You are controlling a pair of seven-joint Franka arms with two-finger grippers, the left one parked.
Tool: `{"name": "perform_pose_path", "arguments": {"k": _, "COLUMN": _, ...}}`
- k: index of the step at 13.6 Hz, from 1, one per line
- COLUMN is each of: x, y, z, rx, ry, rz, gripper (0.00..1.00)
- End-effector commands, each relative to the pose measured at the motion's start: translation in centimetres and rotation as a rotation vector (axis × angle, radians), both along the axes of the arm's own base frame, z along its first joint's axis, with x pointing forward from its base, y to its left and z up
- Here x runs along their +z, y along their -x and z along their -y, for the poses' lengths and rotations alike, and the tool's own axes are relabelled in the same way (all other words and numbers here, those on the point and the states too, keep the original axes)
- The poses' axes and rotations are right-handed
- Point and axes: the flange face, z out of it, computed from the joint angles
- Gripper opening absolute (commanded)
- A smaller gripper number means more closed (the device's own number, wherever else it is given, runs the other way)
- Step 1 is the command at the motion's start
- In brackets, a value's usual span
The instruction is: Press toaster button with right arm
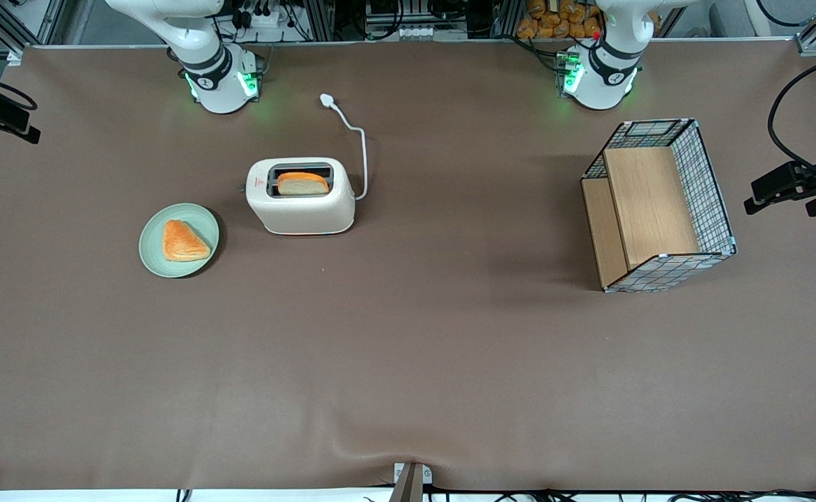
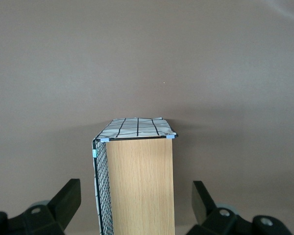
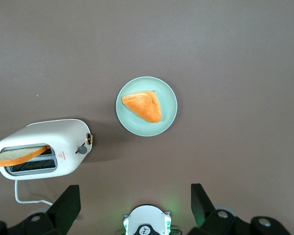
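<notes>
The cream-white toaster (image 1: 301, 195) stands on the brown table with a slice of toast (image 1: 302, 183) in its slot. It also shows in the right wrist view (image 3: 41, 149). The grey toaster button (image 3: 82, 150) juts from the narrow end face that points toward the green plate. My right arm (image 1: 202, 52) rises from its base out of the front view. Its gripper (image 3: 134, 188) hangs high above the table near the arm's base, well clear of the toaster. Its fingers (image 3: 68, 205) are spread wide, open and empty.
A green plate (image 1: 202, 222) holding a triangular pastry (image 1: 183, 241) sits beside the toaster's button end. The white cord and plug (image 1: 328, 100) run from the toaster toward the arm bases. A wire-and-wood rack (image 1: 658, 206) stands toward the parked arm's end.
</notes>
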Motion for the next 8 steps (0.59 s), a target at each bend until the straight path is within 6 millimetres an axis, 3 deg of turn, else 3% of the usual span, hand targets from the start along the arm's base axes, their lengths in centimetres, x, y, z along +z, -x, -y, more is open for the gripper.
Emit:
{"name": "perform_pose_path", "arguments": {"k": 1, "x": 0.46, "y": -0.01, "z": 0.42, "rx": 0.001, "ry": -0.011, "rz": -0.001, "gripper": 1.0}}
{"name": "perform_pose_path", "arguments": {"k": 8, "x": 0.63, "y": -0.01, "z": 1.02, "rx": -0.005, "ry": -0.007, "rz": 0.001, "gripper": 1.0}}
